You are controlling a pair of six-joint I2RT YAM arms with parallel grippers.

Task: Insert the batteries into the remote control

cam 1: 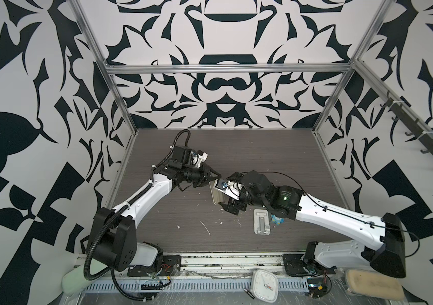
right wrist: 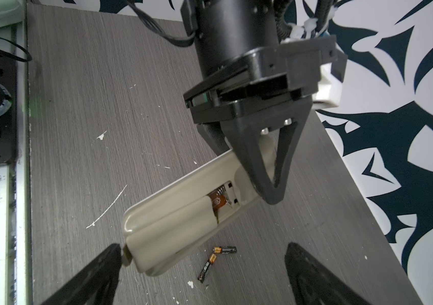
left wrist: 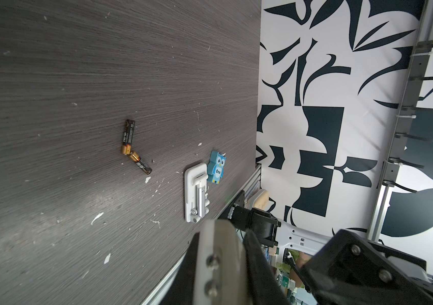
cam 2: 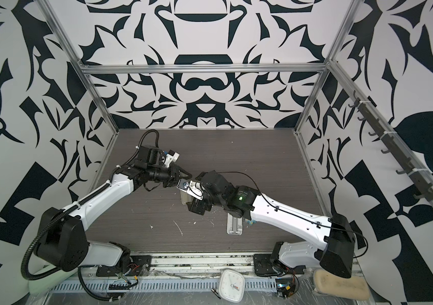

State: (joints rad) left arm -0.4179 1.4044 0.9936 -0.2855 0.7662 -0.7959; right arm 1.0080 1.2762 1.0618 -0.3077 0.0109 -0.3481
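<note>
The left fingers [right wrist: 260, 169] are clamped on one end of the remote control [right wrist: 183, 211]. Its other, rounded end reaches in between the right fingers [right wrist: 96, 274], which stand wide apart and grip nothing. That end sits just beside one of them, and I cannot tell whether it touches.

The remote's long axis runs from the left fingers slantwise toward one of the right fingers. It shows its beige-grey back, a smooth two-lobed shell with no writing I can read. At the end nearer the left fingers the recessed bay lies open, with a coil spring and an orange-brown patch inside.

The two batteries [right wrist: 224, 249] lie on the dark wood-grain desk [right wrist: 104, 105], just past the remote and between the spread right fingers. They are thin, black-bodied and gold at one end. The gold ends meet, so the pair makes a shallow V. Each has pale print along its side, too small to read.

Farther from both sets of fingers lies a flat white slotted stand [left wrist: 195, 195]. Right beside it is a small blue owl [left wrist: 218, 166] with "One" on its belly. Beyond the desk's front edge a square white clock [cam 1: 264, 285] lies on the rail, its numerals too small to read.
</note>
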